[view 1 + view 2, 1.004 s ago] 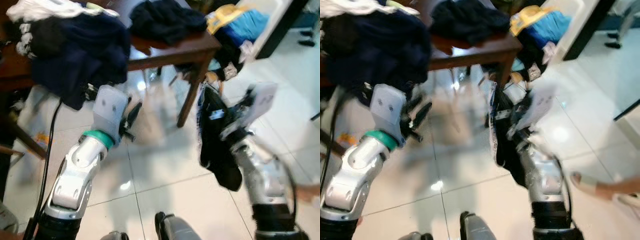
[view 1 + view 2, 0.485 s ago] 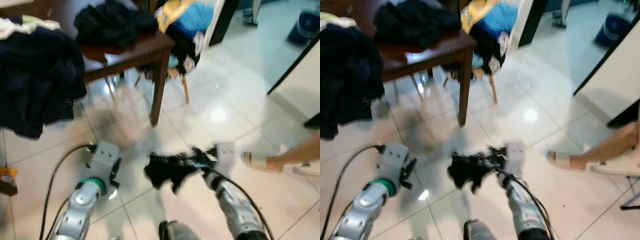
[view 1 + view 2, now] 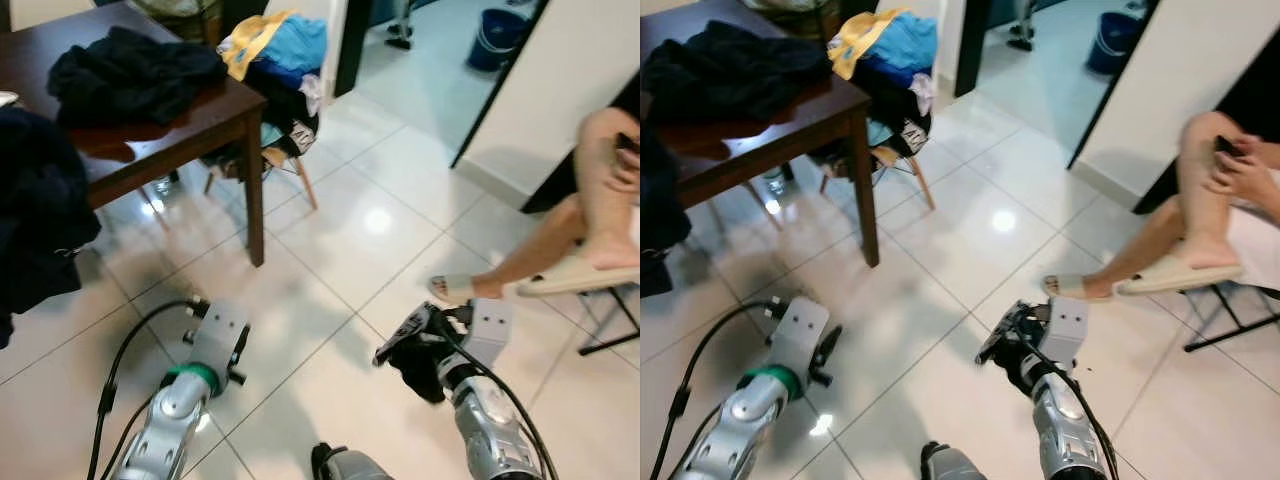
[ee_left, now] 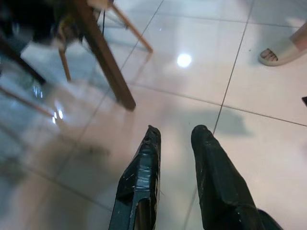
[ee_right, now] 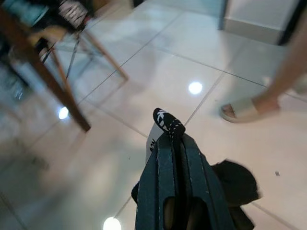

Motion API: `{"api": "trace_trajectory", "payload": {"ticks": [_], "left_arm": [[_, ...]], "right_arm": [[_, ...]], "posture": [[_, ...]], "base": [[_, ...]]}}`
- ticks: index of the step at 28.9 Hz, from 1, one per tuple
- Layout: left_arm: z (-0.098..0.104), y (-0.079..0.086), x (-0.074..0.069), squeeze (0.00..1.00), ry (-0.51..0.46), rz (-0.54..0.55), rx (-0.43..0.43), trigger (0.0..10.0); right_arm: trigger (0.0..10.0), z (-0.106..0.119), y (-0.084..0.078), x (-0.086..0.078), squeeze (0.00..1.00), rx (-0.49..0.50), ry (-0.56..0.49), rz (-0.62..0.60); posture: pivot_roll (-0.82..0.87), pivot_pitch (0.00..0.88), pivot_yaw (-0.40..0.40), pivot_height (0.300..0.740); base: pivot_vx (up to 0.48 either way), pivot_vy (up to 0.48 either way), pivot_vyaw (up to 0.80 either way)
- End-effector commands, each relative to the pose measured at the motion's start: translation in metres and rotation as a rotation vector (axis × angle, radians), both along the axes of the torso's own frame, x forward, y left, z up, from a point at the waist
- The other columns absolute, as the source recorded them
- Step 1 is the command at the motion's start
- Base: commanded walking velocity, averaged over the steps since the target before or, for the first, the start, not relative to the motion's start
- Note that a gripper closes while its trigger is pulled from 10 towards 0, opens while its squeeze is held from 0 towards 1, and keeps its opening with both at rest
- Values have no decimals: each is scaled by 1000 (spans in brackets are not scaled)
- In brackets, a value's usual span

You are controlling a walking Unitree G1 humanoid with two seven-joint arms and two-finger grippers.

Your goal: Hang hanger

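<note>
Reviewing each camera in turn, with the dark wooden table [image 3: 215,110] as my landmark.

Head views, right gripper: I see the right gripper [image 3: 400,345] out over the floor tiles [image 3: 330,215], well clear of the table and towards the seated person [image 3: 1200,215]. It carries a dark garment [image 3: 420,368] that droops below it.

Head views, left gripper: the left gripper [image 3: 238,352] hangs idle over the tiles, nearer the table leg.

Head views, task item: I judge the garment hides the hanger; I cannot confirm a hanger outline.

Left wrist view, jaws: fingers [image 4: 139,177] stand a little apart with bare tile between them, holding nothing.

Right wrist view, jaws: fingers [image 5: 165,177] are pressed together on a dark strap with white marks [image 5: 168,120]; the garment bulges out beneath them.

Risk, grip: I judge the hold is on a thin edge, so a swing while walking could let the load slip.

Risk, person: the sandalled foot [image 5: 242,109] lies near my path away from the table; a wide turn could brush it.

Risk, cable: the black cable [image 3: 125,350] trails beside the left arm and could snag.

Writing: white marks on the strap are too blurred to read; no brand legible.
</note>
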State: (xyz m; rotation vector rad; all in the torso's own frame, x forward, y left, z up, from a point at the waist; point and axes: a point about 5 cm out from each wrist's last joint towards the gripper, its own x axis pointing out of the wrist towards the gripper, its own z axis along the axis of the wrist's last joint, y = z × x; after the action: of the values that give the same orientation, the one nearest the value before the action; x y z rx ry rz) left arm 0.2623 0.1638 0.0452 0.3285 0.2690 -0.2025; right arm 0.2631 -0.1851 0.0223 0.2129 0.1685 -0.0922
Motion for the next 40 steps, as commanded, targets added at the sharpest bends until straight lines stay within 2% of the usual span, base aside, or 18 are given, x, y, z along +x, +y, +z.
{"api": "trace_trajectory", "payload": {"ticks": [1, 2, 4, 7, 10, 12, 13, 14, 16, 18, 20, 25, 30, 36, 40], "left_arm": [[4, -4, 4, 0, -25, -30, 13, 10000], [9, -6, 8, 0, -46, -52, 18, 10000], [9, -6, 8, 0, -46, -52, 18, 10000], [26, -10, 22, 0, -124, -25, -17, 10000], [33, -16, 24, 0, -148, -68, -13, 10000], [33, -16, 24, 0, -148, -68, -13, 10000], [41, -24, 23, 0, -143, -145, -24, 10000], [41, -24, 23, 0, -143, -145, -24, 10000], [55, -25, 28, 0, -176, -146, -61, 10000], [55, -25, 28, 0, -176, -146, -61, 10000], [66, -22, 35, 0, -234, -124, -52, 10000], [77, -18, 41, 0, -288, -117, -43, 10000], [80, -16, 43, 0, -304, -113, -43, 10000], [80, -18, 41, 0, -289, -112, -74, 10000], [81, -24, 40, 0, -275, -105, -135, 10000]], "right_arm": [[10000, -6, 0, -4, 0, -5, 15, -19], [10000, -4, 2, -2, 0, -11, -1, -14], [10000, -4, 2, -2, 0, -11, -1, -14], [10000, 10, 7, 7, 0, -36, -64, 29], [10000, 23, 6, 13, 0, -66, -118, 57], [10000, 23, 6, 13, 0, -66, -118, 57], [10000, 37, 1, 18, 0, -111, -174, 79], [10000, 37, 1, 18, 0, -111, -174, 79], [10000, 53, -3, 22, 0, -148, -233, 96], [10000, 53, -3, 22, 0, -148, -233, 96], [10000, 65, -2, 22, 0, -165, -277, 128], [10000, 71, -2, 19, 0, -173, -295, 163], [10000, 71, -2, 20, 0, -151, -290, 134], [10000, 73, 1, 20, 0, -140, -292, 117], [10000, 76, 4, 20, 0, -152, -300, 128]], "posture": [[-5, 14, 40, 740], [-11, 11, 46, 740], [-11, 11, 46, 740], [-18, 6, 56, 740], [-18, 8, 56, 740], [-18, 8, 56, 740], [-17, 13, 52, 740], [-17, 13, 52, 740], [-25, 16, 51, 740], [-25, 16, 51, 740], [-32, 15, 51, 740], [-36, 16, 51, 740], [-38, 20, 52, 740], [-37, 19, 54, 740], [-38, 19, 53, 740]], "base": [[0, 0, -744], [0, 0, -744], [0, 0, -744], [0, 0, -744], [0, 0, -744], [0, 0, -744], [0, 0, -744], [0, 0, -744], [0, 0, -744], [0, 0, -744], [0, 0, -744], [0, 0, -746], [0, 0, -744], [0, 0, -744], [0, 0, -744]]}}
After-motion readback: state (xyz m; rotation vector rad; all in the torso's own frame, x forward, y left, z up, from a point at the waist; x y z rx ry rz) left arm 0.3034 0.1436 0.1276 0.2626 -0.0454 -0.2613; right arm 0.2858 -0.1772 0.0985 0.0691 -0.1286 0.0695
